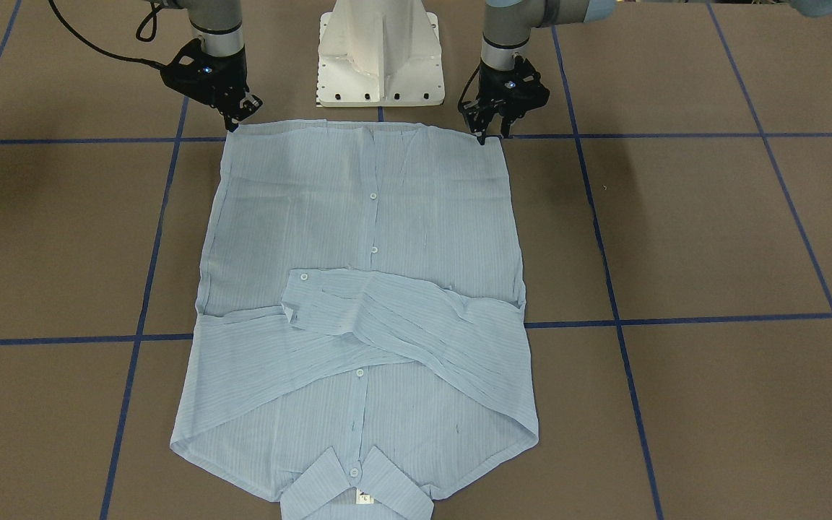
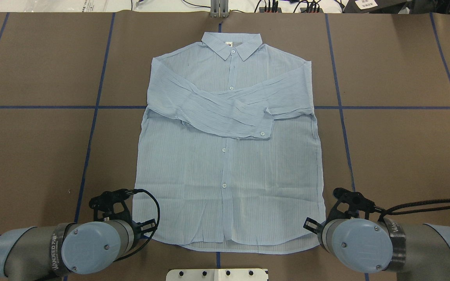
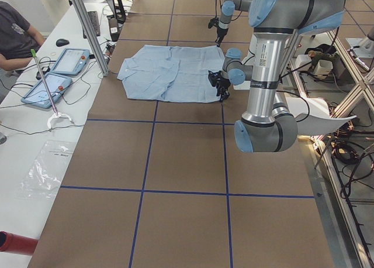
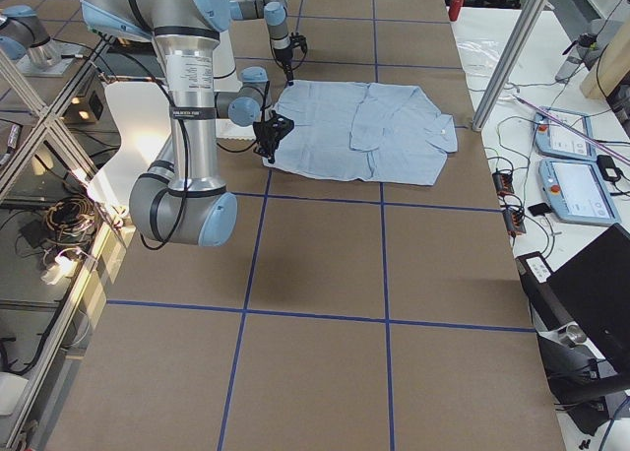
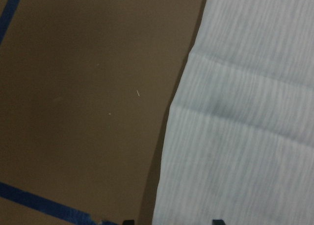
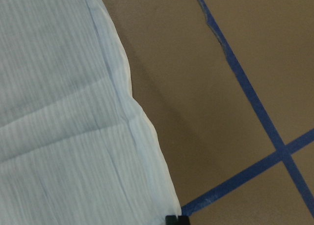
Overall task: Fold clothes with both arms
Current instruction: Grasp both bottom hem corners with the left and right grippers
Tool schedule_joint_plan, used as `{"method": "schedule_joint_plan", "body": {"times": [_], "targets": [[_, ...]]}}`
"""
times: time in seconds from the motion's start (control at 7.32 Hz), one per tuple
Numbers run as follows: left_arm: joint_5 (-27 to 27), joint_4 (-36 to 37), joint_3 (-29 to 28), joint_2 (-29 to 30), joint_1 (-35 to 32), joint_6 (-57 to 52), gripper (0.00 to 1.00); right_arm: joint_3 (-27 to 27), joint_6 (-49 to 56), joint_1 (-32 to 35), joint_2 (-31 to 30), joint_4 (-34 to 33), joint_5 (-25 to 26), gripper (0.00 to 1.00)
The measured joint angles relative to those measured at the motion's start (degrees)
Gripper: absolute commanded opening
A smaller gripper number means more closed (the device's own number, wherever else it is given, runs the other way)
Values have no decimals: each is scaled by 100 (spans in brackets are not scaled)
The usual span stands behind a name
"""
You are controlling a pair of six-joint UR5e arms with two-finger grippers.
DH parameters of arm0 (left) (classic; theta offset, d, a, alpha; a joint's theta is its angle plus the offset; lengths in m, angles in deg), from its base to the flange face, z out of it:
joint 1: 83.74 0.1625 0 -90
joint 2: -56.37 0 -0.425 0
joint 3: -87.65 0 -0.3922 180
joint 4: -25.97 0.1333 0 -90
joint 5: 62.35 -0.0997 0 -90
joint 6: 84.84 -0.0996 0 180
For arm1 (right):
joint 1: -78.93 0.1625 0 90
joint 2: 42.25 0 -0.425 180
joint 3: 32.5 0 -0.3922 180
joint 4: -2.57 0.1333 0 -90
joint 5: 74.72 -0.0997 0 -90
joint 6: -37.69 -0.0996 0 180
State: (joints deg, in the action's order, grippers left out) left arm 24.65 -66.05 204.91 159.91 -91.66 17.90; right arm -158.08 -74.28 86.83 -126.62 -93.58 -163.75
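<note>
The shirt [image 1: 365, 217] lies flat, front up, on the brown bench [image 1: 712, 231]. Its sleeves [image 1: 401, 318] are crossed over the chest, and the collar [image 1: 354, 480] is partly cut off at the front view's lower edge. The left claw [image 1: 493, 132] stands at one hem corner, its fingertips [image 5: 217, 221] spread astride the side edge. The right claw [image 1: 235, 119] sits at the other corner. Its tips show together in its wrist view, so it is shut. From overhead, the arms [image 2: 92, 246] hide both claws' tips.

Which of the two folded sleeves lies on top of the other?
The sleeve whose buttoned cuff shows fully, running from the overhead view's left shoulder toward the right; the other sleeve passes underneath it.
</note>
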Motion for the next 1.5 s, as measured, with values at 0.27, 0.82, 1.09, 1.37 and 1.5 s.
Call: {"method": "schedule_joint_plan", "body": {"times": [0.27,0.82,1.09,1.37,1.5], "targets": [[0,0,-7,7,0,1,22,-3,0,0,-1,0,0,0],[1,0,22,7,-43,1,0,-29,0,6,-4,0,0,0],[2,37,239,-67,-71,5,0,-95,0,8,-21,0,0,0],[24,128,779,-321,34,303,0,-360,0,-84,-197,-6,-4,0],[36,248,1048,-372,175,548,0,-554,-4,-182,-341,-7,-4,0]]}}
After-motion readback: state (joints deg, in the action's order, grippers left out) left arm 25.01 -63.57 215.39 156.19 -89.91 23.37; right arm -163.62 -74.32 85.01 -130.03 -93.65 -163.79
